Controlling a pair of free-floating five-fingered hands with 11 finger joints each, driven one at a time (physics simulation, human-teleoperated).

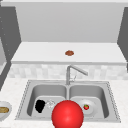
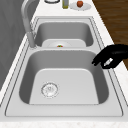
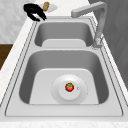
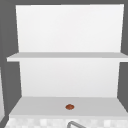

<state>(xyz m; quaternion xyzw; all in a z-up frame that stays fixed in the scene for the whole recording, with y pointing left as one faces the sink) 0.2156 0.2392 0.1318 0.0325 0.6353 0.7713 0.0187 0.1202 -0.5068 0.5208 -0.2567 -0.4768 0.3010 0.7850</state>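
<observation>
My left hand [image 1: 40,105] hangs over the front part of the left basin [image 1: 47,91], fingers curled downward and empty. The left side view has it [image 2: 112,57] above that basin's front rim, and the right side view has it [image 3: 33,11] at the far left corner. A white plate [image 1: 92,110] lies in the right basin with a small red tomato [image 1: 86,107] on it; the tomato [image 3: 69,87] sits at the middle of the plate [image 3: 57,96]. A large red ball [image 1: 67,115] covers the sink's front rim.
The faucet [image 1: 72,71] stands behind the divider, spout turned right. The drain [image 2: 49,89] is in the left basin's floor. A bowl [image 1: 5,115] of food sits on the left counter. On the right counter stand a bottle [image 2: 65,3] and a plated fruit [image 2: 80,3]. A brown item [image 4: 69,107] lies on the shelf.
</observation>
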